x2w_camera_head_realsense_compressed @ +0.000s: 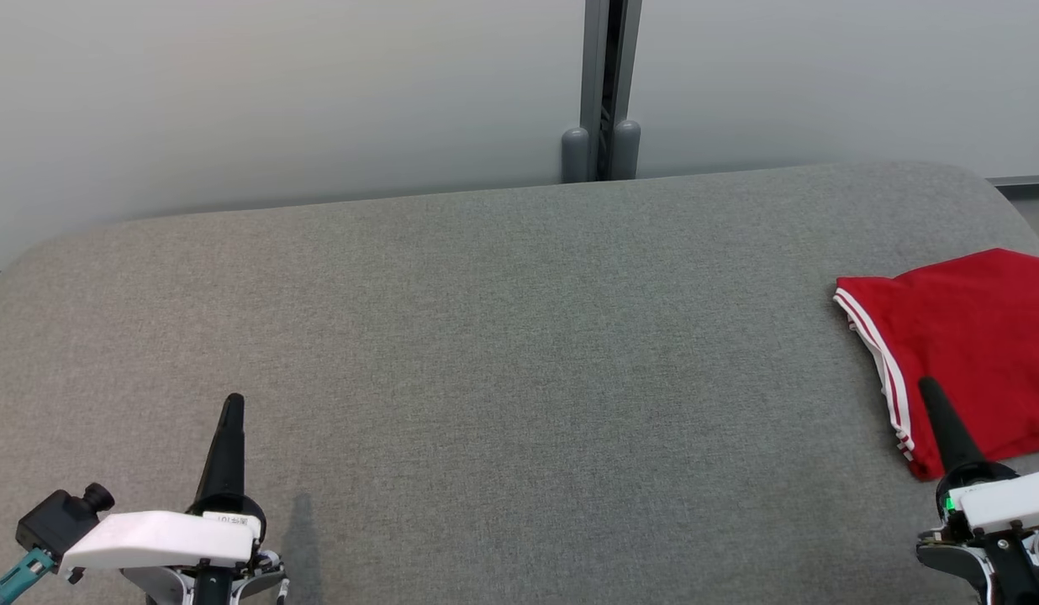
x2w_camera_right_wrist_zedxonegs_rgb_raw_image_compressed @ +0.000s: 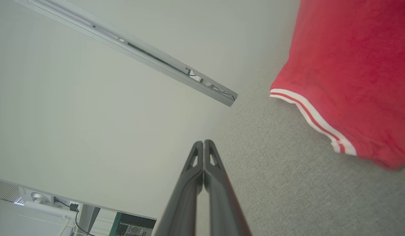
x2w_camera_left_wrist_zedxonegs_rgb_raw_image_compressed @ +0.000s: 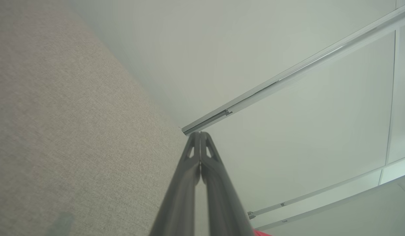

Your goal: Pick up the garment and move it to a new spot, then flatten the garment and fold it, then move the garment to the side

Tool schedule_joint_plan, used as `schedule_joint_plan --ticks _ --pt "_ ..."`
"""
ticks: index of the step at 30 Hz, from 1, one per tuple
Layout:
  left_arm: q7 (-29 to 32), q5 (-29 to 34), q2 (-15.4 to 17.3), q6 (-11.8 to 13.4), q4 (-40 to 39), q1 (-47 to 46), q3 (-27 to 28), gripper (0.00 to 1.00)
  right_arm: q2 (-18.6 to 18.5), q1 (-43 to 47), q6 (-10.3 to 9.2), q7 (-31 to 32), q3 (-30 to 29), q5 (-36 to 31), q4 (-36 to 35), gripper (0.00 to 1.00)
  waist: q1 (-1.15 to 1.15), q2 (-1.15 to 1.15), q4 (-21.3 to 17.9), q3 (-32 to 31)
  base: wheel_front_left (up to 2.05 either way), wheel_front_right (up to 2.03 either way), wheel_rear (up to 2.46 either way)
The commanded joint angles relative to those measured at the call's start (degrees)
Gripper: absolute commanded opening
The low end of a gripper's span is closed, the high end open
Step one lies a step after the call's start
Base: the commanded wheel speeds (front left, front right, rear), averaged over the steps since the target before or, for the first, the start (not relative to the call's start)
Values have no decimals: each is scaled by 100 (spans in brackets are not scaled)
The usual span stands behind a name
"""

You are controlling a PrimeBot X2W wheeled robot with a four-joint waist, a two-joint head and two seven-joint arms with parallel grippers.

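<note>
– Noting the garment (x2w_camera_head_realsense_compressed: pixel 965 353) first. Where does it lie?

– Far right of the grey padded surface (x2w_camera_head_realsense_compressed: pixel 486 336), running off the head view's right edge. Red, lying flat in a compact shape. White stripes run down its left edge.

– Right gripper (x2w_camera_head_realsense_compressed: pixel 927 385)?

– Lower right of the head view, with a pale wrist housing and a small green light. The two dark fingers are pressed together tip to tip, closed on themselves. From the head, they cross in front of the garment's near left corner, by the stripes. The right wrist view shows grey fabric between the fingers and that striped edge. So it is near the cloth, not gripping it.

– Left gripper (x2w_camera_head_realsense_compressed: pixel 234 403)?

– Lower left, pointing up the head view over the grey surface, well apart from the garment. Its fingers are together too, and the left wrist view shows the tips meeting with no gap. A small black camera (x2w_camera_head_realsense_compressed: pixel 61 517) sits on the wrist, left of the pale housing.

– Background?

– A pale wall (x2w_camera_head_realsense_compressed: pixel 276 84) stands behind the surface. A grey metal post (x2w_camera_head_realsense_compressed: pixel 603 76) rises between two panels, with two rounded caps at its foot.
</note>
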Motion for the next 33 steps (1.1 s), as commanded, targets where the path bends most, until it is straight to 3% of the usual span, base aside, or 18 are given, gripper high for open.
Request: schedule_joint_plan --ticks 1,33 --pt "24 -140 20 -46 -14 -142 47 0 -26 -144 1 41 -33 143 -4 0 0 0 1 -2 0 0 0" --pt "159 -1497 -221 -274 306 -393 248 0 -1 -489 1 309 -202 1588 543 0 0 0 34 -46 0 0 0"
